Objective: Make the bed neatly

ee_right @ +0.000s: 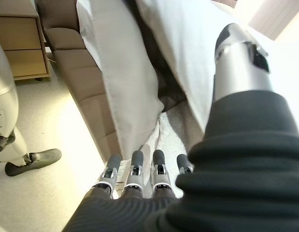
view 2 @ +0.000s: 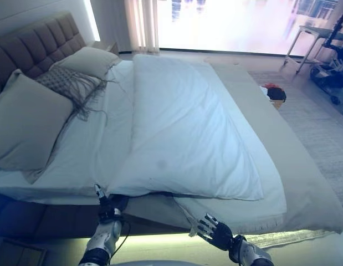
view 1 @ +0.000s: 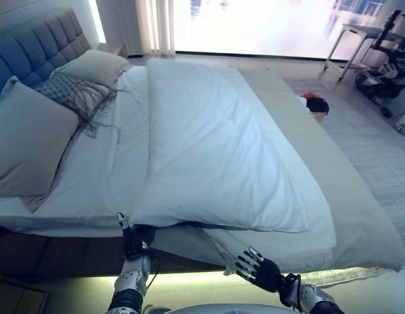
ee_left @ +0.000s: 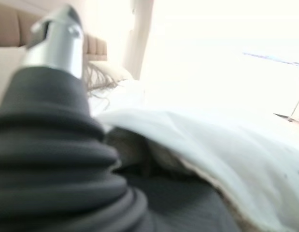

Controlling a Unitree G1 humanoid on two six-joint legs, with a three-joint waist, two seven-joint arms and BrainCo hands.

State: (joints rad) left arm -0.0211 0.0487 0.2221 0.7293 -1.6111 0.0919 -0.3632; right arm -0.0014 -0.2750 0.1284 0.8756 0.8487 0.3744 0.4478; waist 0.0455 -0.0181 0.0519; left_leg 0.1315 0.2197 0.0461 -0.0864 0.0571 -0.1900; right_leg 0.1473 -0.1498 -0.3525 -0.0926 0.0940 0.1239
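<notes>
The bed has a white duvet [view 1: 215, 144] lying crooked over its middle, with its near edge lifted over a dark gap. A beige cover [view 1: 359, 216] lies under it and hangs off the near corner. Pillows [view 1: 29, 140] lean at the headboard [view 1: 32, 49]. My left hand [view 1: 133, 243] is at the bed's near edge, just under the duvet's lifted edge [ee_left: 188, 140]. My right hand [view 1: 260, 268] is open with its fingers [ee_right: 135, 169] spread, just right of the cover's hanging corner [ee_right: 125, 101], not holding it.
A fringed grey throw [view 1: 78, 95] lies over the pillows. A wooden nightstand [ee_right: 19, 46] stands beside the bed base [ee_right: 86, 92]. A red and black item [view 1: 313, 103] lies on the rug past the bed. A table [view 1: 359, 36] stands by the window.
</notes>
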